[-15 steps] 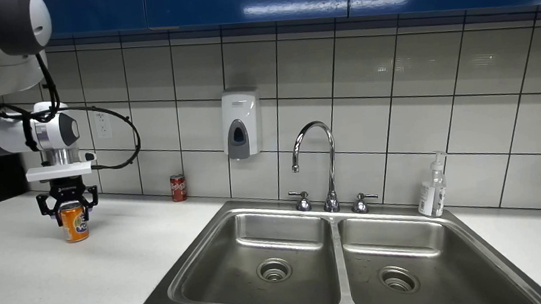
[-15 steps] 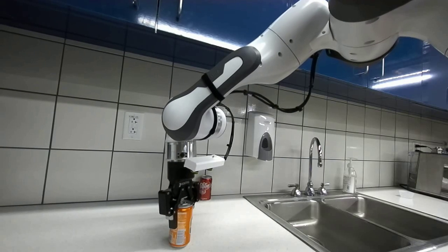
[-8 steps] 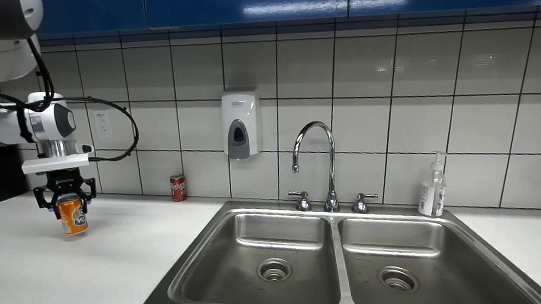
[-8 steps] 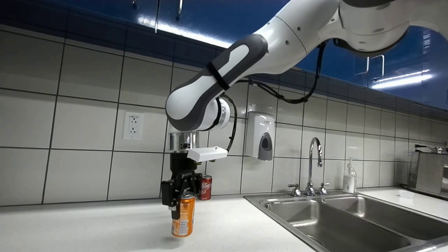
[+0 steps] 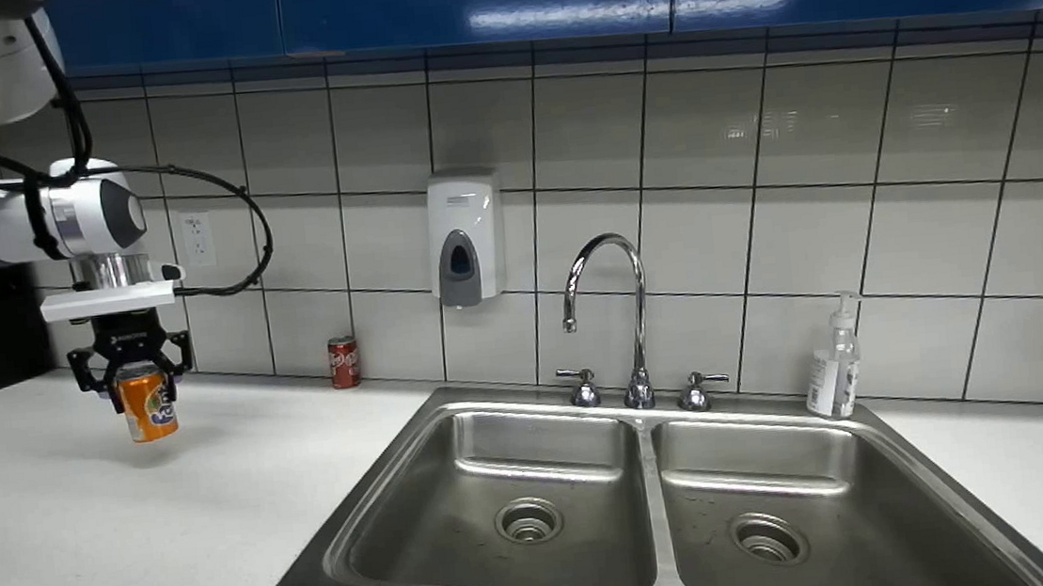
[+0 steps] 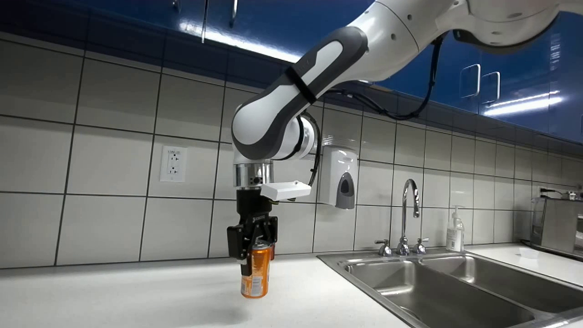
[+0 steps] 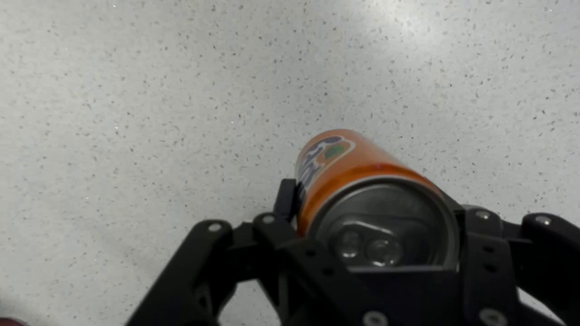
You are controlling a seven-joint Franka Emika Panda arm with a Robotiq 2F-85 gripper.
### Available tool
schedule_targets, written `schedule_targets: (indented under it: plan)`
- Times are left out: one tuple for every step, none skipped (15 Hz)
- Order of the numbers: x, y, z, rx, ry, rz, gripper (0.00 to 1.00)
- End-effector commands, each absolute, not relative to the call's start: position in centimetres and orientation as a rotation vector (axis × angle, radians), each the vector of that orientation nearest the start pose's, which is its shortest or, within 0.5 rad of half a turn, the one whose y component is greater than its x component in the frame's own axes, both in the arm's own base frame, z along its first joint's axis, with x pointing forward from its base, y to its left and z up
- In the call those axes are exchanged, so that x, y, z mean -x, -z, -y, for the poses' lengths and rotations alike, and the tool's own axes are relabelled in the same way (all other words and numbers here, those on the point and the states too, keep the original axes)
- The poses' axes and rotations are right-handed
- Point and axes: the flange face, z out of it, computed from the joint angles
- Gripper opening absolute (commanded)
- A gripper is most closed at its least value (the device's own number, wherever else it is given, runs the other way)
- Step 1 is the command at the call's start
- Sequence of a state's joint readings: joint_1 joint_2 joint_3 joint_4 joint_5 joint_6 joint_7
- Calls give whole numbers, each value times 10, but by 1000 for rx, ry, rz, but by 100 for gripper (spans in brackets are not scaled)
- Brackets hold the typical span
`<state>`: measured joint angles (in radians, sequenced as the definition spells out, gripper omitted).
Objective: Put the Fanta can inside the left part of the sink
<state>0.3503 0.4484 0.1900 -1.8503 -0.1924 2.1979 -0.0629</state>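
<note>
The orange Fanta can [image 5: 153,421] is held above the white counter, slightly tilted. It also shows in an exterior view [image 6: 256,284] and in the wrist view [image 7: 358,156], with its silver top towards the camera. My gripper [image 5: 146,399] has its black fingers closed on both sides of the can's upper part; it also shows in an exterior view [image 6: 259,262] and in the wrist view [image 7: 369,201]. The left part of the sink [image 5: 440,550] is a steel basin with a round drain, well to the side of the gripper. It also shows in an exterior view [image 6: 446,291].
A red can [image 5: 344,362] stands by the tiled wall, mostly hidden behind the gripper in an exterior view [image 6: 273,252]. A faucet [image 5: 634,321] rises behind the sink, with a twin basin [image 5: 844,529] beside it. A soap dispenser [image 5: 466,236] hangs on the wall.
The gripper has lifted the Fanta can off the counter. In the last half second, it has also moved slightly towards the sink, and the can has tilted a little.
</note>
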Motion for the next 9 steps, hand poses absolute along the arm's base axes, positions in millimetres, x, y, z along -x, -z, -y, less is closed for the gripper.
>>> schedule_targets:
  plan:
    - [-535, -303, -290, 3061, -51, 1091, 40]
    - [-533, -307, -286, 3065, -42, 1080, 40]
    - [-532, -311, -282, 3069, -33, 1072, 40]
    - [-528, -313, -279, 3075, -25, 1063, 40]
    - [-527, -316, -274, 3080, -17, 1050, 40]
    - [-526, -319, -269, 3084, -7, 1035, 40]
    - [-524, -321, -265, 3089, 0, 1024, 40]
    - [-523, -324, -260, 3093, 7, 1008, 40]
    - [-522, -325, -255, 3099, 15, 992, 40]
